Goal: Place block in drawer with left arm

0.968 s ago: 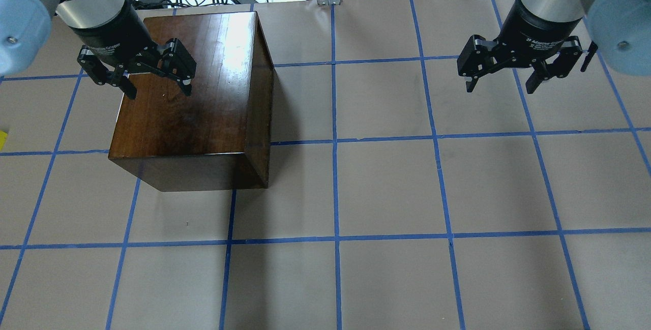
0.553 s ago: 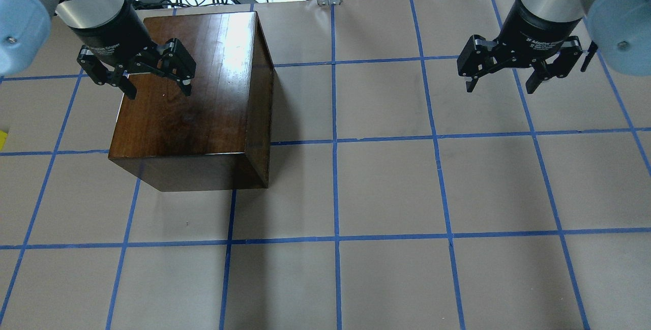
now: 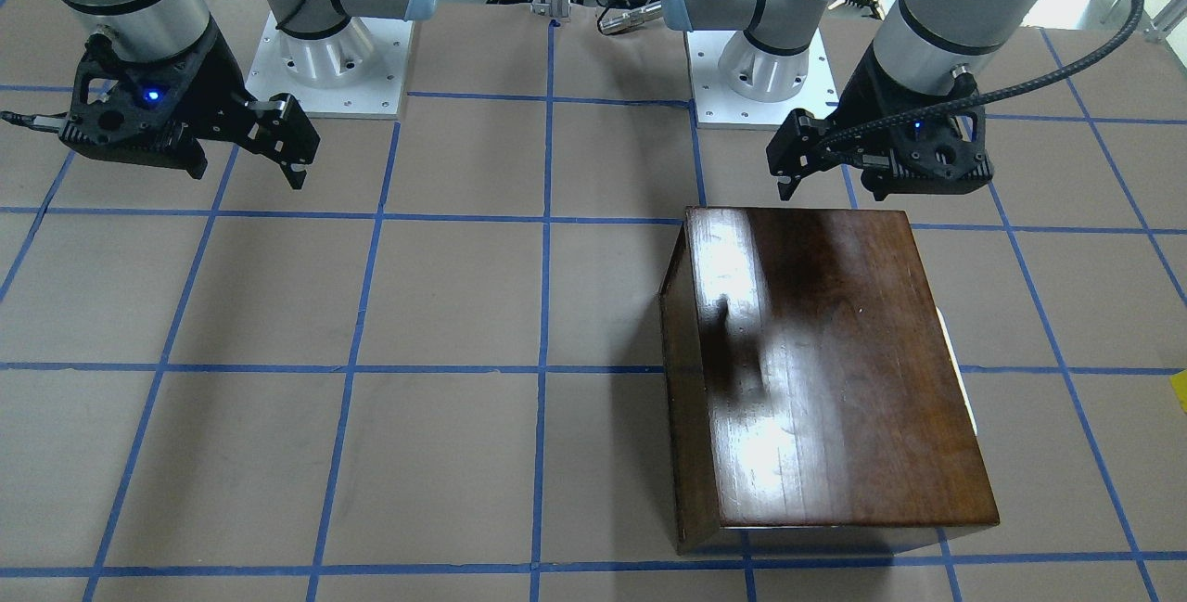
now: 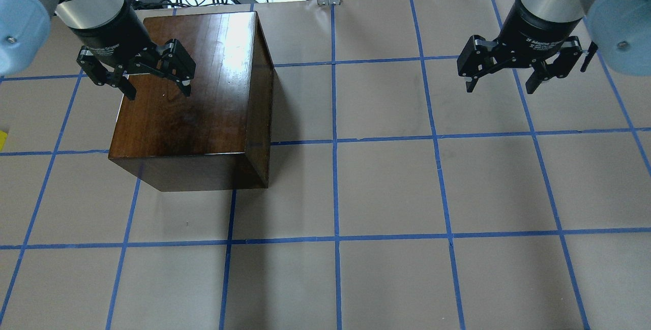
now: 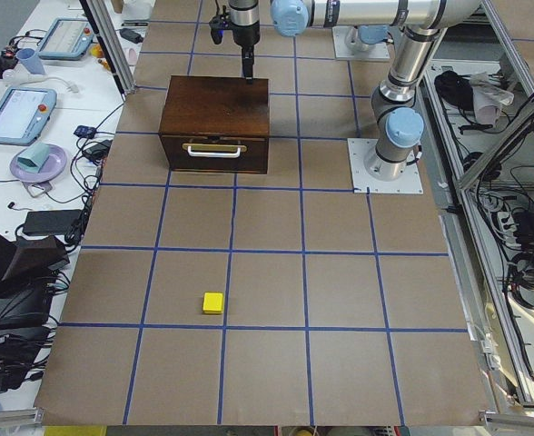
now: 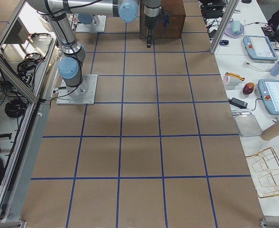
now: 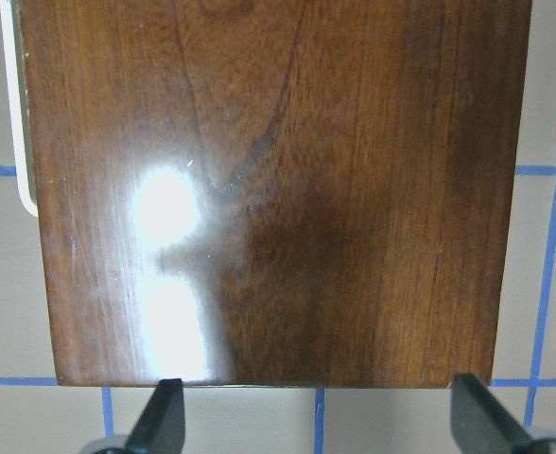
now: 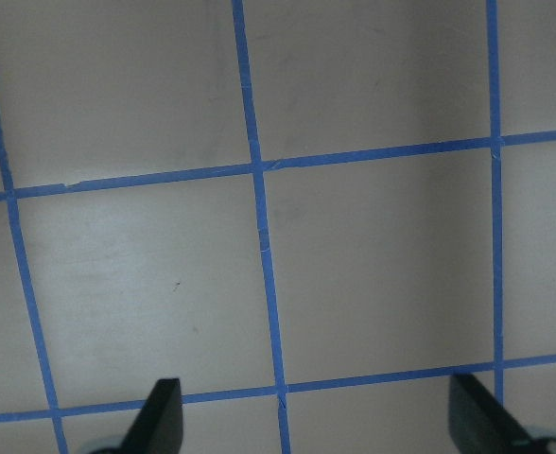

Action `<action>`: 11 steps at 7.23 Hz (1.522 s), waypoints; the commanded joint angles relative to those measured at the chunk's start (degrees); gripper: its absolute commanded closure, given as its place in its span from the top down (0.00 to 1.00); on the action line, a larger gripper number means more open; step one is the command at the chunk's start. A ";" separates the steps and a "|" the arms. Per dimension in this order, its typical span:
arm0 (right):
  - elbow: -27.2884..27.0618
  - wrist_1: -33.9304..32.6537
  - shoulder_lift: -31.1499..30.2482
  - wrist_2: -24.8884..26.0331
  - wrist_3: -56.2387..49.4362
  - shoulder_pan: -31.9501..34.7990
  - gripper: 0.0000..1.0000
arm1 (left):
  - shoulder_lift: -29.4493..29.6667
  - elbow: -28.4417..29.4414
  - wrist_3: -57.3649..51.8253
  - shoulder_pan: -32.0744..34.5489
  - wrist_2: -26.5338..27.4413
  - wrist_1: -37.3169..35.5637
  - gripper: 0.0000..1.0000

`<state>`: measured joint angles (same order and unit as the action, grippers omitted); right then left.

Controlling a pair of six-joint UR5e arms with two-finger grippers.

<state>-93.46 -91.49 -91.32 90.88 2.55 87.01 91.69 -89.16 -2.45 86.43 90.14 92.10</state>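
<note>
ok so the left gripper (image 4: 159,91) hangs over the upper left part of the dark wooden box (image 4: 203,116) in the overhead view. its jaws are spread wide with nothing between them. in the left wrist view the glossy box top fills the frame, with both fingertips (image 7: 165,416) far apart at the bottom edge. the left arm (image 3: 937,18) has a braided black cable (image 3: 1066,73) looping to its wrist.

the block (image 5: 213,302) is nowhere near it. it's a little yellow cube sitting on the brown paper table (image 4: 386,187), lower middle of the left side view, just above a blue tape line and well apart from the box. the overhead only catches a yellow sliver at the left edge.

the drawer (image 5: 214,156) looks pushed all the way in, with only its dark front and pale handle showing in the left side view.

the right gripper (image 4: 500,86) is in the upper right of the overhead, also wide and empty, over bare paper.
</note>
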 commanded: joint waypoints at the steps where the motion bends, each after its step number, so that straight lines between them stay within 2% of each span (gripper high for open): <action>1: 0.04 0.00 0.00 0.00 0.00 -0.09 1.00 | 0.07 0.30 -0.36 -0.90 -0.05 -0.60 1.00; 6: 0.04 0.00 0.00 0.00 0.00 0.00 1.00 | 0.59 1.27 -12.64 -12.92 -1.97 -0.52 1.00; 8: 0.04 0.00 0.00 0.00 0.00 0.00 1.00 | 2.08 2.49 -18.78 -20.47 -8.38 0.01 1.00; 11: 0.04 0.00 0.00 0.00 0.00 0.00 1.00 | 6.02 2.94 -28.29 -27.16 -8.57 -1.56 1.00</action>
<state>-93.43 -91.49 -91.32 90.88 2.55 87.01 95.72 -86.31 -26.97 62.37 81.76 91.38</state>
